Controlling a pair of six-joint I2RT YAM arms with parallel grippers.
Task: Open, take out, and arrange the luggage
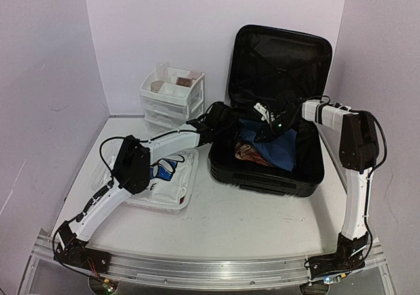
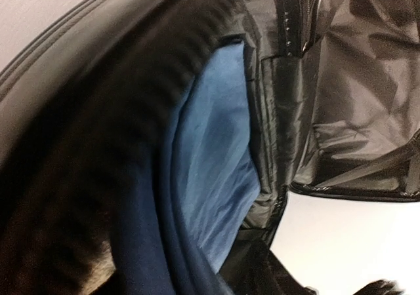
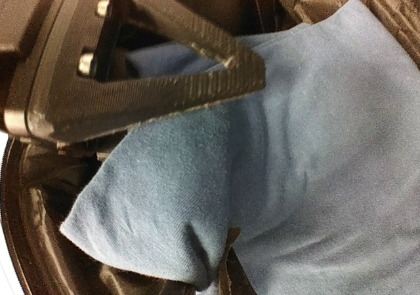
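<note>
Right gripper (image 3: 259,78) has its jaws together on what looks like a raised fold of the blue cloth (image 3: 315,164), inside the open luggage (image 1: 262,177), which sits on the desk (image 1: 262,236) right of centre with its lid (image 1: 282,59) propped upright against the back wall. Left gripper (image 1: 220,119) is at the case's left rim with blue fabric close beside it; its wrist view is blurred, so I cannot tell whether its jaws are apart or pinching. The main risk is a thin, shallow pinch: the cloth could slip free on the lift, or drag the reddish patterned item (image 1: 248,152) lying partly under it. With both arms crowded into the same corner of the case, they could collide, or pull the same cloth in opposite directions. A snag on the black lining or on the raised rim could shift the case or bring the lid down. Left of the case, a white mesh basket (image 1: 190,177) lies under the left arm and already holds a blue-and-white item (image 1: 164,170), and a small white drawer unit (image 1: 167,108) stands behind it, so a swing toward either has to clear the left arm's own forearm.
</note>
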